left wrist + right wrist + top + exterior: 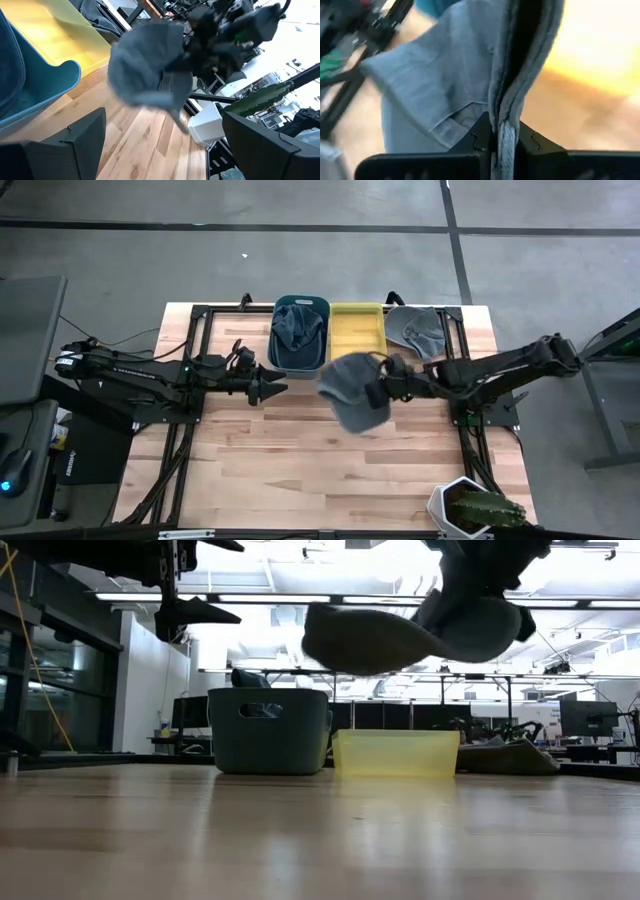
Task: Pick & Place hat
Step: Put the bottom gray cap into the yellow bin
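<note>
A grey hat (350, 392) hangs in the air over the middle of the table, held by my right gripper (377, 391), which reaches in from the table's right and is shut on it. The low view shows the hat (390, 635) well clear of the tabletop. My left gripper (272, 388) is open and empty, level, just left of the hat and in front of the blue bin (299, 358). The left wrist view has the hat (145, 65) ahead of its spread fingers. A second grey hat (296, 328) lies in the blue bin, and a third (415, 328) rests on the table right of the yellow bin (357, 330). My right gripper pinches an edge of the hat (503, 131) between its two shut fingers (532, 142). The cloth looks folded into more than one layer there. The fingers come slanting down from the table's right. The hat is lifted clear, and its body (435, 75) spreads slack beyond the fingers.
The blue and yellow bins stand side by side at the table's far edge. A cactus in a white pot (470, 510) sits at the near right corner. Bare wood (300, 470) lies below and in front of both grippers.
</note>
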Controlling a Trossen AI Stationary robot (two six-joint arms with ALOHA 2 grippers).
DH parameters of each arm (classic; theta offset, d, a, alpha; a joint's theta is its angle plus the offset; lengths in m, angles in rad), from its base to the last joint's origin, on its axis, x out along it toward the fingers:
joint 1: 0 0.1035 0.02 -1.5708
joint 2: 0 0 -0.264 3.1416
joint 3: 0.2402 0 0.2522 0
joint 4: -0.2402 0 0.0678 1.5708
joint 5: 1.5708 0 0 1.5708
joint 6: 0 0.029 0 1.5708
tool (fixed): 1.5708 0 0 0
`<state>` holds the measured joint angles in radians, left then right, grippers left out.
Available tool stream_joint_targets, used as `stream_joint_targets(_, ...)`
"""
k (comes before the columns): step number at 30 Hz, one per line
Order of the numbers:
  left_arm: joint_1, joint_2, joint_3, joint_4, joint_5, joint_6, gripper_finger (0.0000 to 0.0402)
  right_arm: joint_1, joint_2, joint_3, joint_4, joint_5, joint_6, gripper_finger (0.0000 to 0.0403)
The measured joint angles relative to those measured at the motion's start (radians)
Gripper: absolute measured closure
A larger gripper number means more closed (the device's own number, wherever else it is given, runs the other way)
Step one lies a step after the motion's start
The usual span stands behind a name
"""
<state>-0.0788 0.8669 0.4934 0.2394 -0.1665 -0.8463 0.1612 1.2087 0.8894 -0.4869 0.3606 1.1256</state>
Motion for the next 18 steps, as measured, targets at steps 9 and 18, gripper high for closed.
stream_joint_targets(9,0.0,0.0,0.0,0.053,-0.006,0.004,0.006,-0.161,-0.006,0.168,-0.154,0.082,-0.168,0.0383)
stream_joint_targets(18,0.0,0.0,0.0,0.112,-0.056,0.058,0.006,-0.392,-0.006,0.201,-0.144,0.003,-0.298,0.0383)
